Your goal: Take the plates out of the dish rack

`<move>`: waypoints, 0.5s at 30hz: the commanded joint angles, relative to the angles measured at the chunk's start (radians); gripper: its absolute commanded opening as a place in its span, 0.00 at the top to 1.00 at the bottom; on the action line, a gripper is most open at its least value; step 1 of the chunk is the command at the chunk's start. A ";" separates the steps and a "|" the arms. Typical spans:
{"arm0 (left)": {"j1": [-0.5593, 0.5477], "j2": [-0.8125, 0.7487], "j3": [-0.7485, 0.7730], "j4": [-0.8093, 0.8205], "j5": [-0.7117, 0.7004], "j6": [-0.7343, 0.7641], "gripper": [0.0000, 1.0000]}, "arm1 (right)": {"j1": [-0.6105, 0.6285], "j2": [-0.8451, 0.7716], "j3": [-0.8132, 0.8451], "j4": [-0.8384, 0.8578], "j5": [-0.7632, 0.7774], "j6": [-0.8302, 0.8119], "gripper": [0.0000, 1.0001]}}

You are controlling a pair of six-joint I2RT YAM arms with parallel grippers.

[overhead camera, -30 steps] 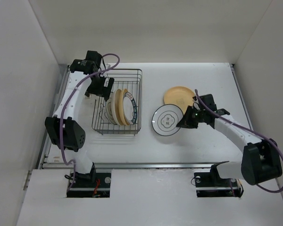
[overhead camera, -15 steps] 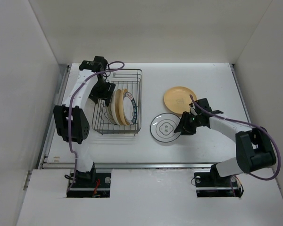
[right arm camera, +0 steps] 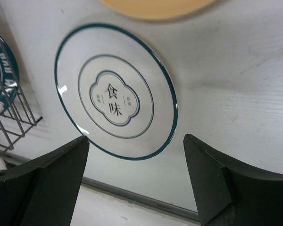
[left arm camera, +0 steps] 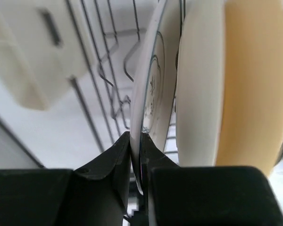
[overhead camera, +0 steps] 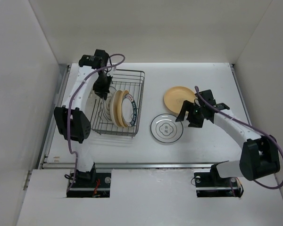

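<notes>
The dish rack (overhead camera: 132,80) stands at the left with several plates upright in it: tan ones (overhead camera: 117,107) and a white one with a wide teal rim (overhead camera: 130,112). My left gripper (overhead camera: 105,90) reaches into the rack from above. In the left wrist view it (left arm camera: 135,139) is shut on the rim of a white plate with a thin dark ring (left arm camera: 153,84), beside a tan plate (left arm camera: 245,84). My right gripper (overhead camera: 187,119) stands open just right of a white ringed plate (overhead camera: 166,128) lying flat on the table. A tan plate (overhead camera: 179,98) lies behind that one.
In the right wrist view the flat white plate (right arm camera: 115,89) lies ahead of the open fingers (right arm camera: 61,165), with the rack's corner (right arm camera: 9,117) at the left edge. White walls close in the table on the left, back and right.
My left gripper has closed on the ringed plate in the rack, and the rack has shifted a little. My right gripper has opened, released the white plate flat on the table and backed off to the right.
</notes>
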 commanded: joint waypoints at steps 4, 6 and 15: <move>-0.034 -0.116 0.243 0.041 -0.188 -0.014 1.00 | 0.016 -0.109 0.119 -0.089 0.144 -0.043 0.13; -0.034 -0.147 0.255 0.110 -0.244 -0.014 1.00 | 0.025 -0.162 0.130 -0.045 0.095 -0.062 0.13; -0.052 -0.319 0.244 0.365 -0.180 0.006 1.00 | 0.084 -0.255 0.176 0.230 -0.121 -0.074 0.13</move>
